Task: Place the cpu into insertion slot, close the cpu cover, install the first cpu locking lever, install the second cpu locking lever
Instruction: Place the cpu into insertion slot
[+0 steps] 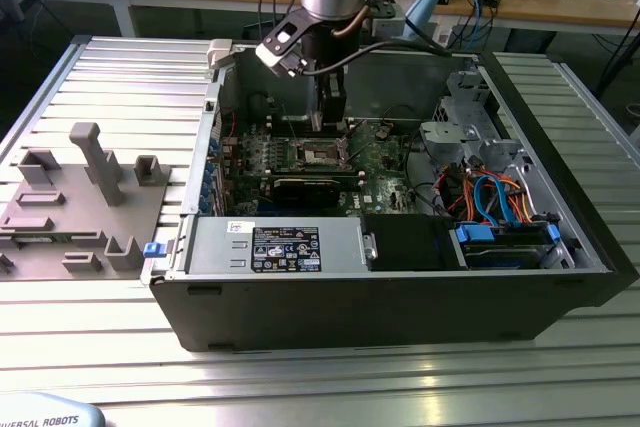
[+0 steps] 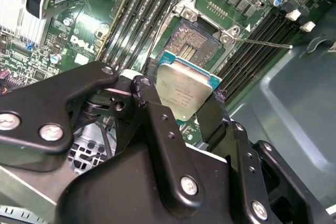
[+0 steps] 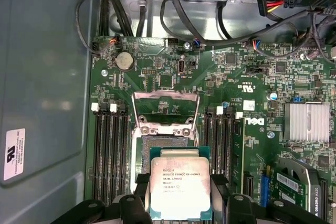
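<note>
My gripper (image 3: 180, 205) is shut on the cpu (image 3: 180, 186), a flat silver-topped square chip with a green edge, held by two opposite sides between black fingers (image 2: 149, 103). The cpu (image 2: 185, 88) hangs just above the green board, beside and partly over the insertion slot (image 3: 164, 139), a dark square socket with a silver rim. The slot (image 2: 193, 39) is bare inside. The cpu cover (image 3: 166, 95), a thin silver frame, stands tipped up open at the slot's far end. A thin locking lever (image 2: 262, 42) sticks out sideways from the socket. In the exterior view the gripper (image 1: 330, 119) reaches down into the open computer case over the slot (image 1: 312, 155).
Long black memory slots (image 3: 110, 150) flank the socket on both sides. A finned heat sink (image 3: 307, 121) and black cables (image 3: 173, 9) lie nearby. The case walls (image 1: 215, 117), a drive cage (image 1: 455, 127) and a power supply (image 1: 275, 245) hem in the board. A grey fixture (image 1: 90, 162) sits at the exterior view's left.
</note>
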You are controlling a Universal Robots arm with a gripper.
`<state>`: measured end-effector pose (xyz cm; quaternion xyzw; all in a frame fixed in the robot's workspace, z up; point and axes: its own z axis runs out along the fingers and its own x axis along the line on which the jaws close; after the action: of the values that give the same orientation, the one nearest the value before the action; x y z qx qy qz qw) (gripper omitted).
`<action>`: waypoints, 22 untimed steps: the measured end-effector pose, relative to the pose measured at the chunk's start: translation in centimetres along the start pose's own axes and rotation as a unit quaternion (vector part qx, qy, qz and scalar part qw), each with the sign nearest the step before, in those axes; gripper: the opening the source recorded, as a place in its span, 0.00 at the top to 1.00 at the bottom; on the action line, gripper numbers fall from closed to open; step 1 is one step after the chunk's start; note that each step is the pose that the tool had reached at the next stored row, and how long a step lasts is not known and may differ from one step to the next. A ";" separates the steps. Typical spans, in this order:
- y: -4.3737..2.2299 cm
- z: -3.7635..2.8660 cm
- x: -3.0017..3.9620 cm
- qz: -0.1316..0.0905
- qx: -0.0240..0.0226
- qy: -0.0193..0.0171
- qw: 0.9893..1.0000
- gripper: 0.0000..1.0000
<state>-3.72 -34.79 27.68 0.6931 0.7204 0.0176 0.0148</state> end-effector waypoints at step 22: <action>-0.03 0.73 -0.06 0.000 0.000 0.000 1.000 0.46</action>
<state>-3.72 -34.85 26.95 0.6931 0.7204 0.0179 0.0147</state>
